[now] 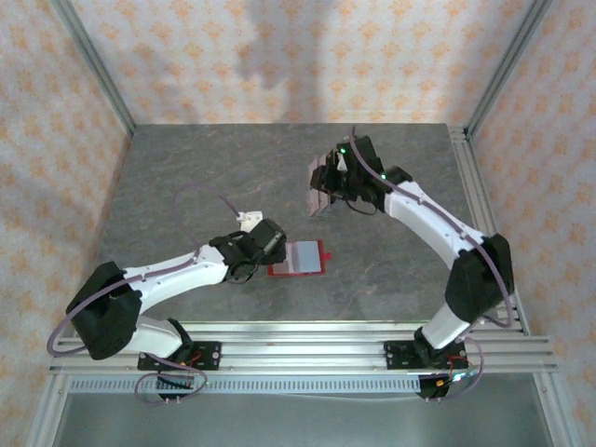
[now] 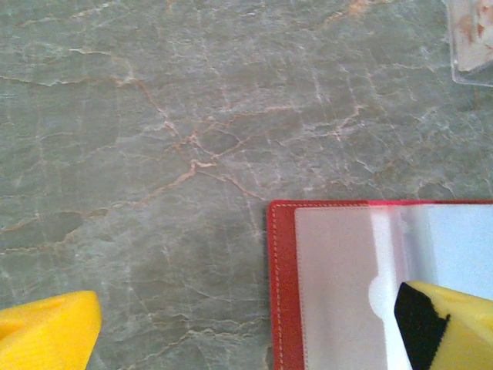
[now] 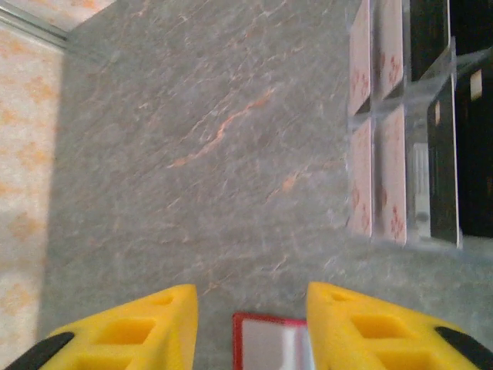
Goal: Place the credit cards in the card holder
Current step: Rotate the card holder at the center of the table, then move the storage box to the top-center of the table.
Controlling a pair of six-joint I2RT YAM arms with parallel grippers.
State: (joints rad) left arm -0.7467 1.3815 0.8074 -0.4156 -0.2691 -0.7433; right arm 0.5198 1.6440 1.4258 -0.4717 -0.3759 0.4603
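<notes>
Card holder: lay open, flat, near centre. Credit cards: stood in clear rack, farther right; transfer judged outstanding, any sleeved card indiscernible. Left gripper: spread wide, empty, one finger over holder. Right gripper: parted, empty, beside rack.

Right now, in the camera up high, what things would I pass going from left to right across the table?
The left arm's base → card holder → right arm's base. The clear stand of credit cards lines up with the holder's right end, so I leave it out.
</notes>
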